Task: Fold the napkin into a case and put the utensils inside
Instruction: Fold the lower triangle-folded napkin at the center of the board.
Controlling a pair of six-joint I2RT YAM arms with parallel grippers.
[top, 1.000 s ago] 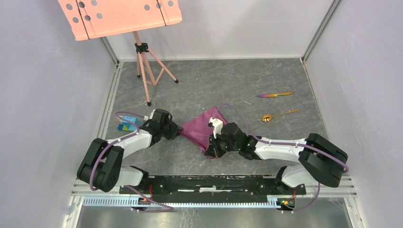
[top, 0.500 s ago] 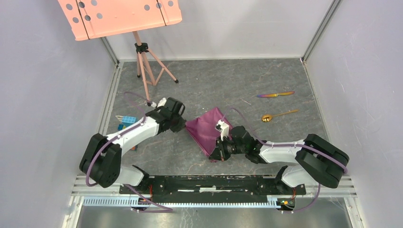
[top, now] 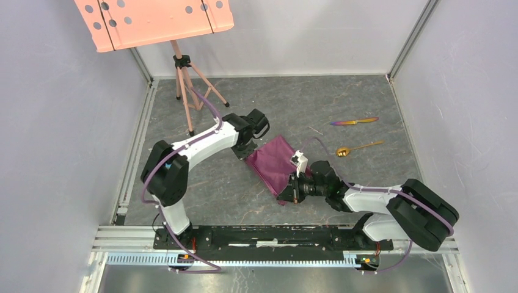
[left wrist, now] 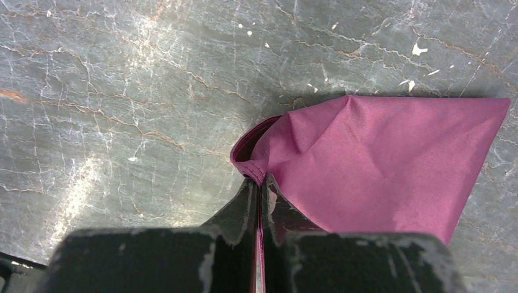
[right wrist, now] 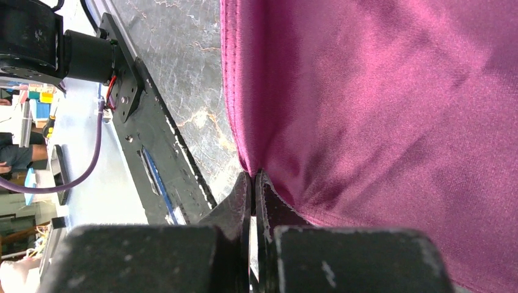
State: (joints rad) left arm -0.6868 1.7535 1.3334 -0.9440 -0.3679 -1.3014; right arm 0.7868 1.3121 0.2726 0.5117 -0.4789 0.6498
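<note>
Grey marbled worktop [top: 342, 97] — plum-purple, shiny thin-cloth napkin [top: 273, 163]; left jaws and right jaws each pinched shut on a corner.

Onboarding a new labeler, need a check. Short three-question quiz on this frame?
1. True or false: the left end effector is shut on the napkin.
2. Where are the spoon and knife? A) inside the napkin B) on the table, apart from it C) out of view
3. What does the right end effector grip?
Key: 1 true; 2 B; 3 the napkin's edge.
</note>
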